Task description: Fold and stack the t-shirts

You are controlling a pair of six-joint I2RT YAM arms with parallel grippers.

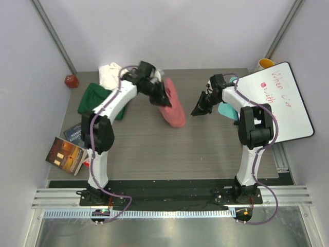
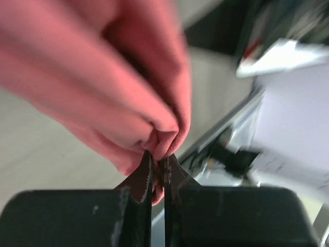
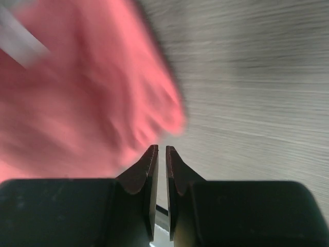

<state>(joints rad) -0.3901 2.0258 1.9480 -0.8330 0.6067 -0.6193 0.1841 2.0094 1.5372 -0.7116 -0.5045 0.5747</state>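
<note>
Two grippers, one shirt: your left gripper pinches a bunched fold of the salmon-pink t-shirt, which hangs from it over the counter. Your right gripper, just beside the cloth, holds nothing, jaws a narrow slit apart. Folding looks barely begun; next, spread that gripper and take a second edge.

The salmon-pink t-shirt is looking like soft, matt cloth, creasing in fine folds. The dark green t-shirt and the cream-white t-shirt are showing the same dull, limp fabric. The tabletop is reading as matt grey wood-grain, finely streaked. The books are gleaming with glossy covers, the whiteboard is shining smooth, and the left pincer is showing dark, scuffed hard plastic.
</note>
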